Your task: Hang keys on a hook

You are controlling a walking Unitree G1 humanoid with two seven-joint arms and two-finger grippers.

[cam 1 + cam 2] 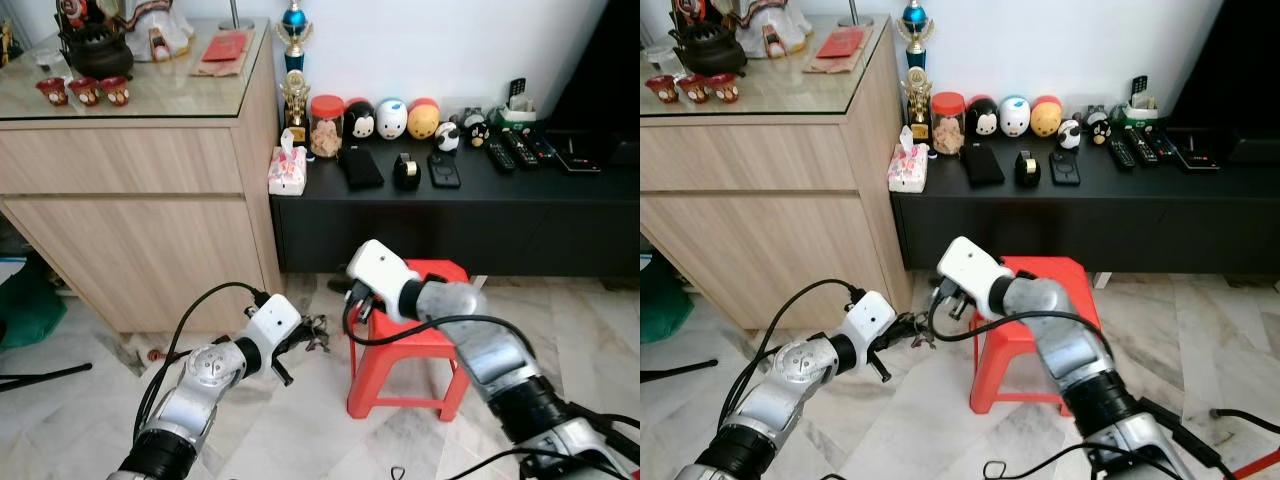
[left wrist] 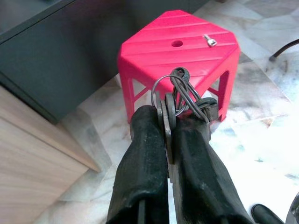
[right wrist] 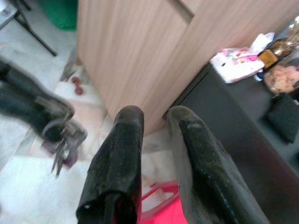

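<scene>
A bunch of dark keys on a wire ring sticks out from my left gripper, which is shut on one flat key. In the head views that gripper hovers low over the marble floor, just left of a red plastic stool. My right gripper hangs over the stool's left edge, pointing past the keys. Its fingers stand slightly apart with nothing between them, and the keys appear blurred to their left. A small silver bit lies on the stool top.
A tall wooden cabinet stands at the left. A low black console runs behind the stool, carrying a tissue box, a jar, toy figures and remotes. Something green lies at the far left.
</scene>
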